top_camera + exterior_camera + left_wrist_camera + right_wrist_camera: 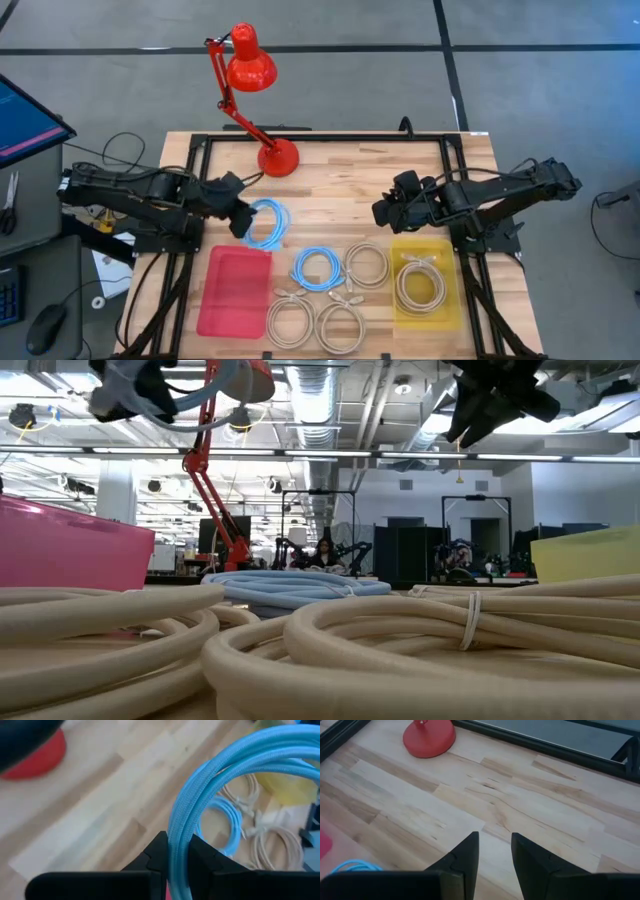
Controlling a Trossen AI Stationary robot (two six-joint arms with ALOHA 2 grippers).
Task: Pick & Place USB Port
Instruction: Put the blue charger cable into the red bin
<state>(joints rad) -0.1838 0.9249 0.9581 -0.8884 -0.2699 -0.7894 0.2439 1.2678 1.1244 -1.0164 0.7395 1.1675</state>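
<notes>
From above, the left gripper [240,217] holds a coiled blue cable [267,223] aloft just beside the pink tray [233,292]. The left wrist view shows its fingers clamped on the cable; the carry step seems underway, calling for release over the tray. In the right wrist view, the right gripper [495,851] hangs parted, empty.

Two blue cable coils show: one [266,222] near the red lamp's base, the other [318,267] lying flat on the counter [340,170]. Four beige cable coils are in view: one [366,264] beside the flat blue coil, two [290,318] [342,325] side by side along the near edge, and one [419,283] inside the yellow bin. There are two bins, one pink [234,291] and one yellow [427,245], a single red desk lamp [250,62], and two dark arms, each ending in one pincer [237,218] [384,212].
</notes>
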